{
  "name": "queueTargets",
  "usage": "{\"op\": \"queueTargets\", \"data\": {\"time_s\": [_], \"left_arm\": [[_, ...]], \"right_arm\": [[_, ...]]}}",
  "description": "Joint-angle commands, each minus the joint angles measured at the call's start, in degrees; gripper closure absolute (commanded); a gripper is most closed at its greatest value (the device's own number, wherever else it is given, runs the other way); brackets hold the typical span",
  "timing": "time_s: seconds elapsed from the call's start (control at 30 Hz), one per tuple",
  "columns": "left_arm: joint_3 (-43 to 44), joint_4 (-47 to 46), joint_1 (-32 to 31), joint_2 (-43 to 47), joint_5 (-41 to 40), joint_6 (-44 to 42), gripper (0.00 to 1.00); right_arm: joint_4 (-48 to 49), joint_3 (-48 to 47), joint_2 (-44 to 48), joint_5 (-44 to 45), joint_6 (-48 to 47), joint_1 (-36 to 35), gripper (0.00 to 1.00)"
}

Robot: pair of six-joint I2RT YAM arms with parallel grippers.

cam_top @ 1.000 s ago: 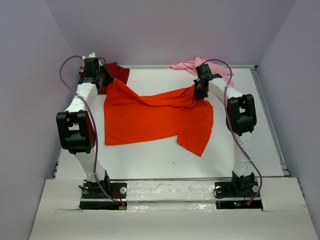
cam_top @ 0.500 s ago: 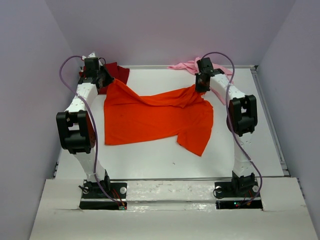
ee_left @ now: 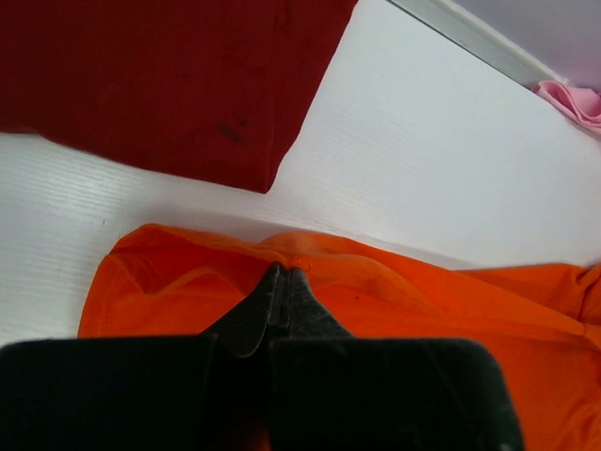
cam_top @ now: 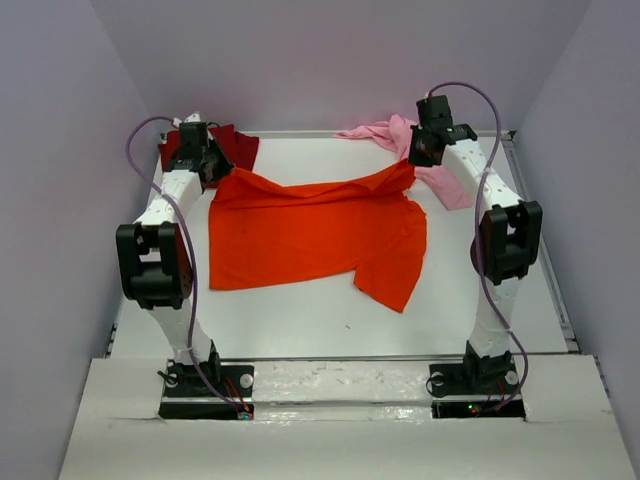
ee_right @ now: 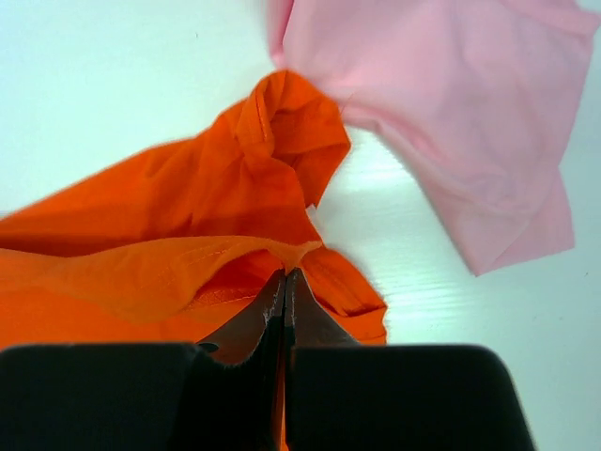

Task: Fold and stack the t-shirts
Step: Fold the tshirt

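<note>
Wrinkly orange tee strung between my left gripper and right gripper, both pinched tight on its corners.

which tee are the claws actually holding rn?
The orange t-shirt, spread mid-table: left claw and right claw are shut on its far edge. Dark red t-shirt and pink t-shirt lie ungripped at the back.

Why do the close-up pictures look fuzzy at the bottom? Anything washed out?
Left wrist view: the left gripper is too near the lens and blurs. Right wrist view: the right gripper blurs too, and the table glares white. Top view: sharp, evenly lit.
</note>
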State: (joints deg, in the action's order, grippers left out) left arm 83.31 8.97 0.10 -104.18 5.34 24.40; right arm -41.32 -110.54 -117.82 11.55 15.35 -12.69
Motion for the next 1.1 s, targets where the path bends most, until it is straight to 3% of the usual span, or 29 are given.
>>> {"op": "queueTargets", "data": {"time_s": [0.0, 0.37, 0.53, 0.67, 1.07], "left_arm": [[3.7, -1.7, 0.2, 5.4, -0.9, -1.8, 1.00], [10.6, -4.1, 0.2, 2.9, -2.8, -2.5, 1.00], [17.9, -2.2, 0.2, -0.7, -3.5, -3.8, 1.00], [19.7, -1.5, 0.2, -1.6, -3.2, -3.7, 1.00], [4.4, -0.6, 0.2, 1.9, -6.9, -1.0, 1.00]], "right_arm": [[0.6, -7.6, -0.4, -0.2, -0.9, 1.2, 1.00], [-0.5, -29.4, -12.7, -3.4, -2.0, 1.7, 1.00], [-0.2, -32.1, -14.8, -3.8, -2.8, 2.2, 1.00], [0.7, -29.2, -13.1, -3.8, -2.9, 2.8, 1.00], [8.1, -2.5, 1.6, -6.2, 0.2, 2.8, 1.00]]}}
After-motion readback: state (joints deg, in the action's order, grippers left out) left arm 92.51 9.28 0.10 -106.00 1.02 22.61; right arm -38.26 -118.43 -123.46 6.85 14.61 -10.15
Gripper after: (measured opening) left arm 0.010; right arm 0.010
